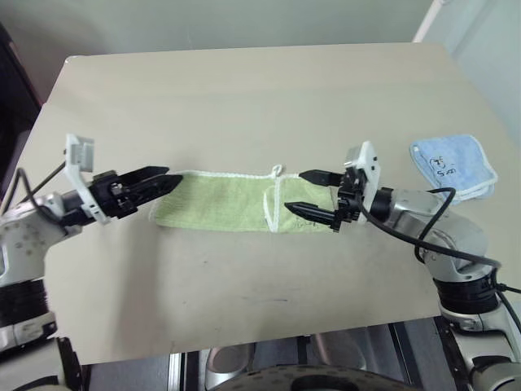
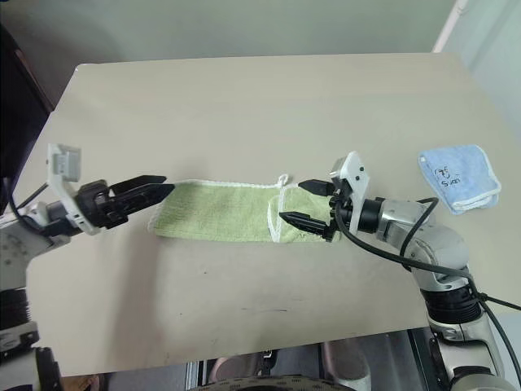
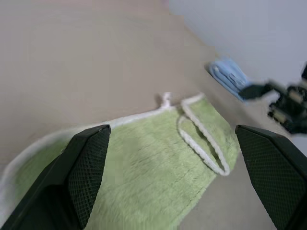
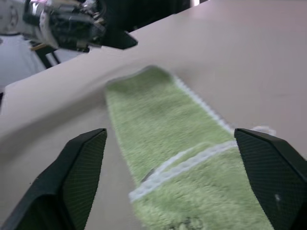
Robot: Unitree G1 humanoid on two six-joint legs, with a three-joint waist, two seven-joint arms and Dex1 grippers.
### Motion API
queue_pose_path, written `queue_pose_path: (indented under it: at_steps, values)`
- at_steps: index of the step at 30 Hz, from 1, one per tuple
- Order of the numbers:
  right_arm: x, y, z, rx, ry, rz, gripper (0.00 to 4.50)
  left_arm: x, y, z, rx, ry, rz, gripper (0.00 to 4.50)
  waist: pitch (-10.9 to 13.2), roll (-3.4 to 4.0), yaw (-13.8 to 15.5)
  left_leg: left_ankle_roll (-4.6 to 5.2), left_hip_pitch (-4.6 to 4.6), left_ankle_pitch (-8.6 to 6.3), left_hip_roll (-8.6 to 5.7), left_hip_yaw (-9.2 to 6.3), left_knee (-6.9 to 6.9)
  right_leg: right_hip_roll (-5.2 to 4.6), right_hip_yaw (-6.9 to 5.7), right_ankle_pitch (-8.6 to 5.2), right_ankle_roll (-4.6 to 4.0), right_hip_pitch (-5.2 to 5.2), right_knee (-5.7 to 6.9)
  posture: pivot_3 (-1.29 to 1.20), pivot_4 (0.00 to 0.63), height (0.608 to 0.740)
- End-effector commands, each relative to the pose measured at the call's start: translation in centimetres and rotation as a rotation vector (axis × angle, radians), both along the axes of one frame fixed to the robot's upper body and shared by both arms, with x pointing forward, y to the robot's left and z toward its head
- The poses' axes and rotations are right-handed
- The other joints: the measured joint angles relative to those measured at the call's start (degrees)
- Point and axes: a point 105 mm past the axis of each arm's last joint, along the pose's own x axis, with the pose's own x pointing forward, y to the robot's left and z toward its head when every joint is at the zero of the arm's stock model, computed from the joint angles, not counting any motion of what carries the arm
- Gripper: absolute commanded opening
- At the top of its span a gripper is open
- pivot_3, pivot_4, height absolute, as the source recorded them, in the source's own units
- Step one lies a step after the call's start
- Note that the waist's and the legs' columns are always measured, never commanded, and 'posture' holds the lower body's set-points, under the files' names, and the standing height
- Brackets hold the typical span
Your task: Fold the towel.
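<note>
The left gripper (image 1: 167, 181) hangs spread wide at the towel's (image 1: 220, 201) left end, holding nothing; the right gripper (image 1: 312, 193) gapes empty over the towel's folded right end; the towel lies in a long strip mid-worktop (image 1: 244, 98); a blue cloth (image 1: 453, 165) sits well right of the towel.

It looks like a robotics lab or test room: a bare beige worktop (image 1: 244, 98) stands against a plain pale wall (image 1: 244, 20), cables (image 1: 423, 236) trail from the robot's arm, and marker scribbles label a blue cloth (image 1: 453, 167).
</note>
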Motion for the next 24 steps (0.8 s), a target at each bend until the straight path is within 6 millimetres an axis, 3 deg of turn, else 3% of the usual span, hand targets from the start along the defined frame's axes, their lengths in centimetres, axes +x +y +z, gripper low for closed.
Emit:
queue_pose_path:
  at_steps: [1,4,8,13,18,24]
  values:
    - [-0.3,0.3,0.9,-0.03,-0.074,0.065,4.45,-1.8,0.0,0.5,0.055,0.053,-0.012,4.5,0.0,0.0,0.0,-0.02,0.0,0.0,0.01,-0.01,-0.01,0.02,0.0,0.0,-0.03,-0.01,0.0,0.0,0.15,0.74]
    - [-1.2,0.2,0.1,-0.121,-0.094,0.152,4.45,-2.4,1.2,0.4,0.033,0.136,0.056,4.5,-0.02,-0.03,0.27,-0.05,0.0,0.0,0.0,-0.03,-0.01,0.02,-0.01,-0.04,-0.11,-0.04,0.0,0.0,0.15,0.74]
    - [-0.2,0.1,0.5,-0.151,-0.146,0.127,4.45,-2.7,2.7,0.5,-0.02,0.223,0.144,4.5,-0.02,-0.07,0.07,-0.25,0.01,-0.04,0.03,-0.07,-0.02,0.1,0.0,0.03,-0.34,-0.1,0.12,0.0,0.15,0.74]
    - [0.0,0.6,0.6,-0.161,-0.17,0.145,4.45,-3.3,5.3,-2.8,0.095,0.445,0.306,4.5,-0.03,-0.07,-0.19,-0.5,0.17,0.12,0.08,-0.1,-0.25,0.22,0.04,0.17,-0.57,-0.16,0.21,0.0,0.15,0.74]
    - [0.3,1.0,0.7,-0.16,-0.19,0.136,4.45,-3.7,5.9,-3.2,-0.014,0.52,0.334,4.5,-0.01,-0.29,-0.09,-0.83,0.47,0.47,0.11,-0.12,-0.99,0.25,0.04,0.2,-0.81,-0.19,0.23,0.0,0.15,0.74]
    - [0.5,1.1,0.9,-0.154,-0.202,0.107,4.45,-2.4,5.5,-3.6,-0.105,0.548,0.345,4.5,0.0,-0.33,-0.01,-1.09,0.68,0.63,0.15,-0.15,-1.29,0.31,0.03,0.13,-1.0,-0.24,0.45,0.0,0.15,0.74]
